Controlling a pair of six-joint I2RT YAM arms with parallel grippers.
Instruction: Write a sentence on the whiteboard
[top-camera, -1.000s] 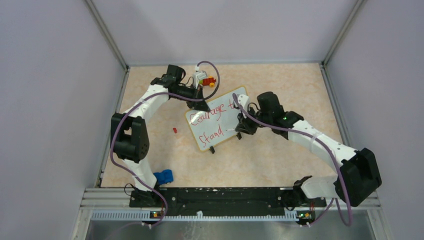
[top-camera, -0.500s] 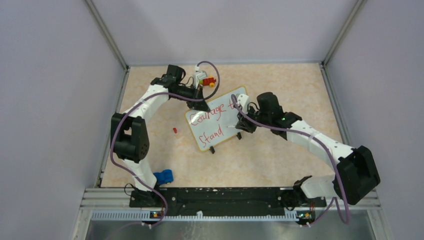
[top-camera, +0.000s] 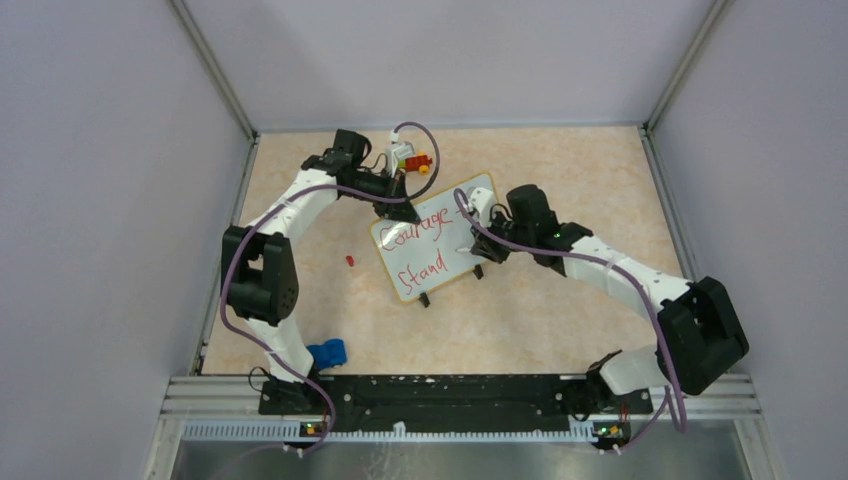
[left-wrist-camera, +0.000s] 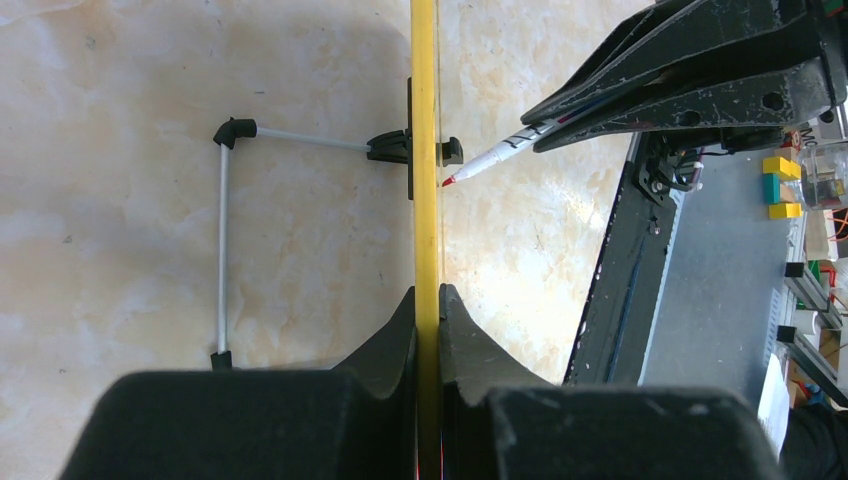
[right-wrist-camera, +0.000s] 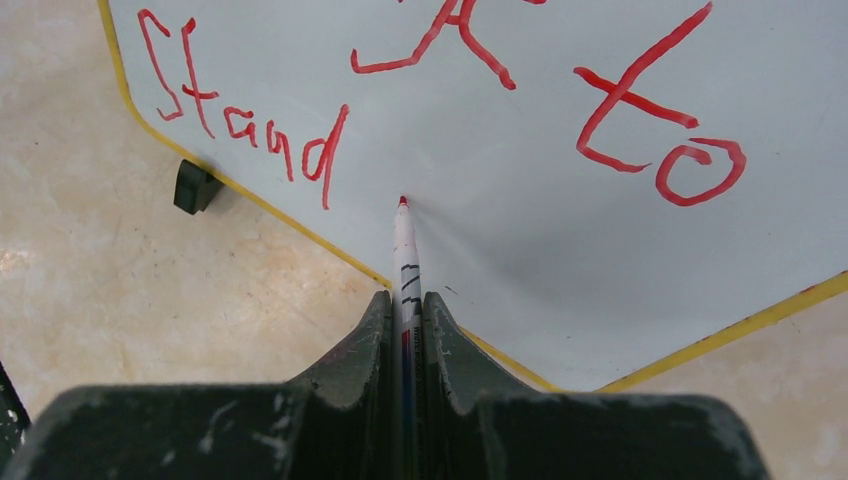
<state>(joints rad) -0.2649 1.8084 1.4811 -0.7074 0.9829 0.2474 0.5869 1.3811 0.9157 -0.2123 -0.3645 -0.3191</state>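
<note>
red sentence (top-camera: 418, 230) on whiteboard (top-camera: 447, 256), left claw (top-camera: 397, 210) at edge; right claw (top-camera: 479, 250) over it

The whiteboard (right-wrist-camera: 560, 250) ahead of the right gripper (right-wrist-camera: 405, 298) is smooth, glossy white, with a thin yellow rim (right-wrist-camera: 300, 231). The marker (right-wrist-camera: 405, 250) between that gripper's jaws is glossy white plastic. Both grippers' fingers (right-wrist-camera: 340, 380) are matt black, the right pair scuffed. Beyond the left gripper (left-wrist-camera: 427, 295), the board's stand (left-wrist-camera: 223, 260) is thin metal rod with black plastic joints (left-wrist-camera: 232, 130). The tabletop (left-wrist-camera: 110, 120) is smooth, marbled beige.

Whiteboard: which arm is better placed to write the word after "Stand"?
Right. The right tool grips the red marker, its tip close to the whiteboard just after "Stand". The left tool is clamped on the yellow rim, apparently steadying it.
</note>
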